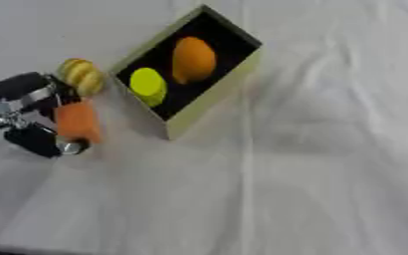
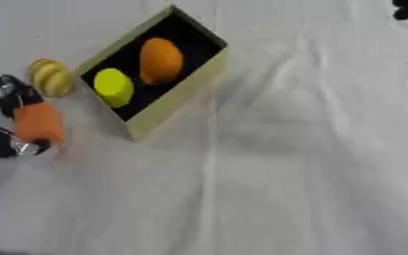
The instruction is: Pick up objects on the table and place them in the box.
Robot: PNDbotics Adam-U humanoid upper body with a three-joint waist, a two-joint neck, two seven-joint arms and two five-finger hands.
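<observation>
Already two things lie inside the box (image 1: 209, 94), which stands askew on the white cloth (image 1: 312, 174) with its dark inside facing up: an orange oval fruit (image 1: 193, 59) in the far half and a round yellow piece (image 1: 147, 84) in the near half, just beside each other. So I judge that a part of the work is done. Outside the box I can see two things more. One is a yellow ribbed object (image 1: 81, 76), maybe a small striped fruit, lying on the cloth just beside the left wall of the box. The other is an orange block-like object (image 1: 77, 122), and this one is in the left hand (image 1: 35, 130), near the left edge of both views. The black and silver fingers are curled around the orange object, one part of the hand behind it and one dark fingertip below it, so the hand is grasping it. The object is lifted off the cloth. It is near the box but not above the opening, so the carry across the near-left wall is, I think, the step in hand. Of the right side only dark parts show at the right edge of the right eye view, too little to tell anything about that hand.
</observation>
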